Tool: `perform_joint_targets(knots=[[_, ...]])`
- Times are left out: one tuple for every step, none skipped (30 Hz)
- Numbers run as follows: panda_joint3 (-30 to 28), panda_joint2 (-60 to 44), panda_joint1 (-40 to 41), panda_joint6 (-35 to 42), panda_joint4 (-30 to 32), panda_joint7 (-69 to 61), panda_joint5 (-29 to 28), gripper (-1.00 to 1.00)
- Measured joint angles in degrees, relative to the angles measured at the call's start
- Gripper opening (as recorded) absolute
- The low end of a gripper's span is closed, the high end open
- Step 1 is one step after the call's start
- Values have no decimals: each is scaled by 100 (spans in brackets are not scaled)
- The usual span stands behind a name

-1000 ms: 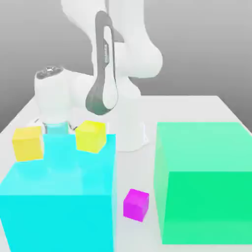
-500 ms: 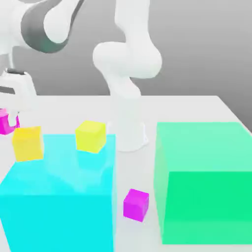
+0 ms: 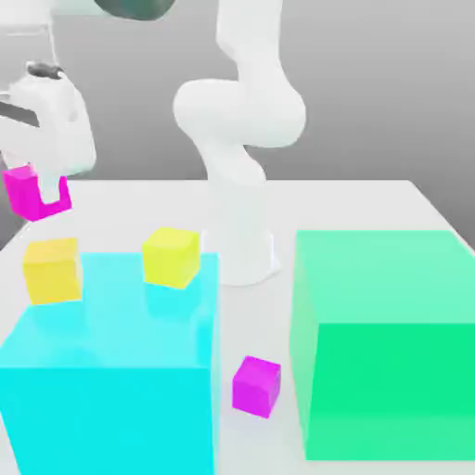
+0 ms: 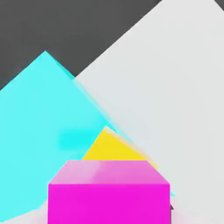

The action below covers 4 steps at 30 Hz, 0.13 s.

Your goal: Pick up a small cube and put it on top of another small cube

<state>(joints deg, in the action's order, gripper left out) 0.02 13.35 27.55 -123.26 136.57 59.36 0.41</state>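
Observation:
My gripper (image 3: 39, 190) hangs high at the exterior view's left, shut on a small magenta cube (image 3: 35, 195) held in the air above the table. In the hand view that held cube (image 4: 108, 192) sits close to the camera, with a yellow cube (image 4: 114, 149) and the big cyan block (image 4: 43, 127) below it. A second small magenta cube (image 3: 256, 386) rests on the table (image 3: 371, 199) in the gap between the big cyan block (image 3: 116, 362) and the big green block (image 3: 385, 339).
Two small yellow cubes stand near the cyan block: one (image 3: 52, 269) at its far left corner, one (image 3: 172, 256) by its back edge. The arm's white base (image 3: 243, 250) rises behind them. The big blocks flank the lying magenta cube closely.
The arm swung from behind the cyan block to the exterior view's left and rose, carrying the magenta cube upward. The other cubes have not moved.

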Motion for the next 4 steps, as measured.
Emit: perform_joint_targets(knots=[[0, 0, 0, 0, 0, 0, 0, 100], [0, 0, 0, 0, 0, 0, 0, 100], [0, 0, 0, 0, 0, 0, 0, 100], [0, 0, 0, 0, 0, 0, 0, 100]])
